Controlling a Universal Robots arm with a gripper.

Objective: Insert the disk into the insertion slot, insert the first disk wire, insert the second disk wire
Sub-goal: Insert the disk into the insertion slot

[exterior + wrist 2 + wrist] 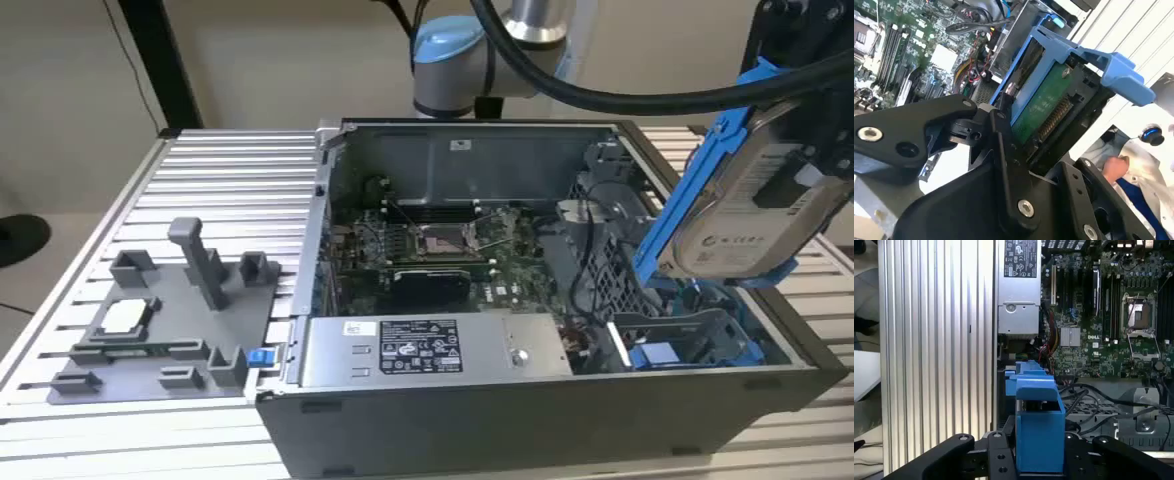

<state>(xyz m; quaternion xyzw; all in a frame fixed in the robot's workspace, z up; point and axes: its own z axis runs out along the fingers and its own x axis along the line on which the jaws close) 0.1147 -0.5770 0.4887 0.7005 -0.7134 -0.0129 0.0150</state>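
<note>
Gripper [1039, 447] clamps the hard drive [747, 215] by its blue carrier frame [1036, 390]. Likely dense, rigid and shock-sensitive; the frame's sides suit gripping best.

This looks like a robotics lab: a robot arm [449, 55] is mounted by a ribbed aluminium table [227, 170] that carries an opened computer case [534, 415] and a grey jig plate [256, 318] beside it.

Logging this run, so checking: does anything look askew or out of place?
The disk hangs upright in the gripper above the insertion slot, not yet seated. Nothing looks damaged or spilled.
</note>
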